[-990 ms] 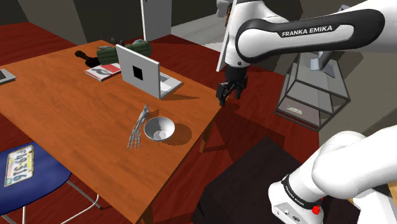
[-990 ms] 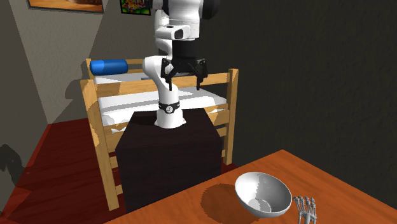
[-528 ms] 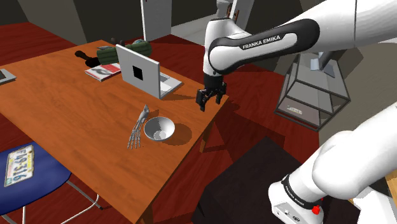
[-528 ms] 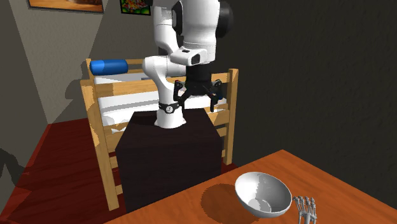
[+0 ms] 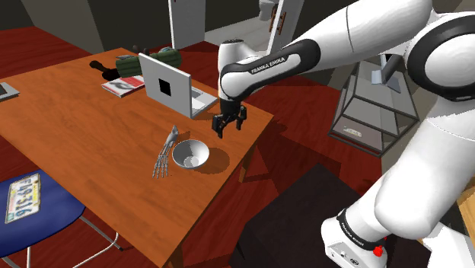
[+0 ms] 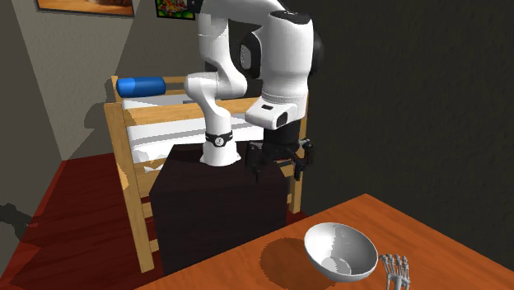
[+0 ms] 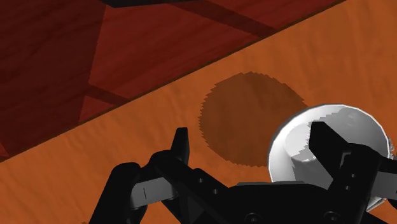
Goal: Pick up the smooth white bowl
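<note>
A smooth white bowl [image 5: 190, 154] stands upright on the wooden table [image 5: 91, 129], near the table edge that faces the stand. My black gripper [image 5: 227, 126] hangs open above the table, a short way from the bowl toward the shoulder view's upper right. In the second exterior view the gripper [image 6: 280, 165] is above and behind the bowl [image 6: 339, 251]. In the wrist view the fingers stand apart with nothing between them; one fingertip [image 7: 327, 143] partly covers the bowl [image 7: 362, 127], and the gripper [image 7: 251, 130] sits over the bowl's round shadow.
A small skeleton hand [image 5: 164, 152] lies right beside the bowl. An open laptop [image 5: 173, 90] and a magazine [image 5: 123, 85] sit farther back on the table. A blue chair [image 5: 27, 198] stands at the lower left, and a glass lantern [image 5: 377, 103] on the floor.
The arm has swung down and toward the shoulder view's left, carrying the open gripper from beyond the table edge to above the table near the bowl. The bowl has not moved.
</note>
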You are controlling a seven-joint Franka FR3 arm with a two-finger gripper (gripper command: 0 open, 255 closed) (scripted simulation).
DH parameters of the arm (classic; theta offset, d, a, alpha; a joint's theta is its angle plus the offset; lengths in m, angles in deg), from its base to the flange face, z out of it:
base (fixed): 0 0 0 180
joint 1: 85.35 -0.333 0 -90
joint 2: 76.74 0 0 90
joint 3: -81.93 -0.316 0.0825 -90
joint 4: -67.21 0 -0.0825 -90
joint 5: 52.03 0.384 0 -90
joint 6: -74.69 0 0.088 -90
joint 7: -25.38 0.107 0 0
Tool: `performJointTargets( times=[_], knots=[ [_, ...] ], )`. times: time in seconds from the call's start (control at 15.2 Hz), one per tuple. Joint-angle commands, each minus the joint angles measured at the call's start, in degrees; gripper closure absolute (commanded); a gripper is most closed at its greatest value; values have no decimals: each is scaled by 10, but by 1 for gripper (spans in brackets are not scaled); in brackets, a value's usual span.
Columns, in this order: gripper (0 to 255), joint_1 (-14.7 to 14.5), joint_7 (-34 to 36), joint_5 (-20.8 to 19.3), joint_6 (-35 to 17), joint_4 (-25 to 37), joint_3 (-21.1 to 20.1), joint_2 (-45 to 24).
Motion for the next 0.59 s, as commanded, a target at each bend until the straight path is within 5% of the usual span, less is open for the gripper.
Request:
performJointTargets(
  times=[0.0,0.53],
  knots=[
    [0,-6,9,-8,-6,40,-1,-46],
    [0,-37,36,-32,-5,215,4,-222]
  ],
)
